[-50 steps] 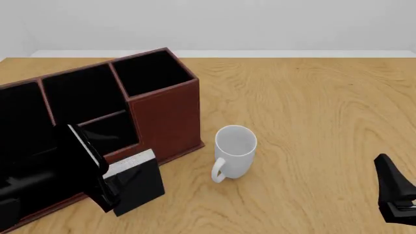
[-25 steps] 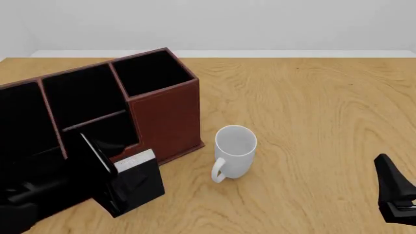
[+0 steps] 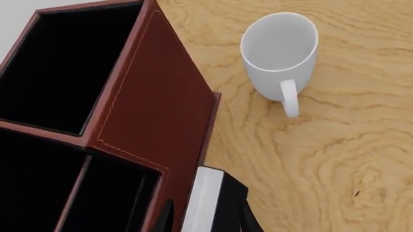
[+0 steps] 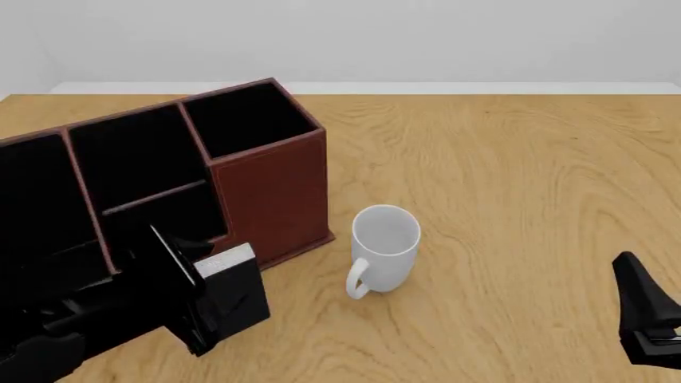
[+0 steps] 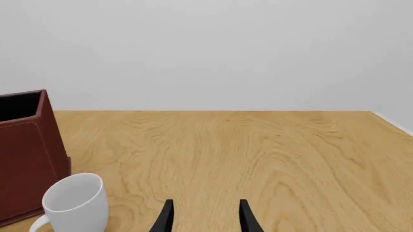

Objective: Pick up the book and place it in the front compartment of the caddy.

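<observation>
The table (image 4: 511, 175) carries everything; I take the caddy (image 4: 271, 187) as my landmark. Its left end runs out of the front view, and my own left arm covers its near wall there. The front compartment (image 4: 175, 209) shows only as a black slot — its floor I cannot make out. The book (image 4: 232, 291) stands on the table just beside the caddy's near wall, white page edge up; only its top corner shows in my left wrist view. My left gripper (image 3: 205, 218) has a finger on either side of the book, though whether they press on it I cannot tell. The mug (image 4: 383, 249) stands apart from the caddy's corner, right of the book. My right gripper (image 5: 204, 216) — spread apart, holding nothing — is far off, mostly cut off.
</observation>
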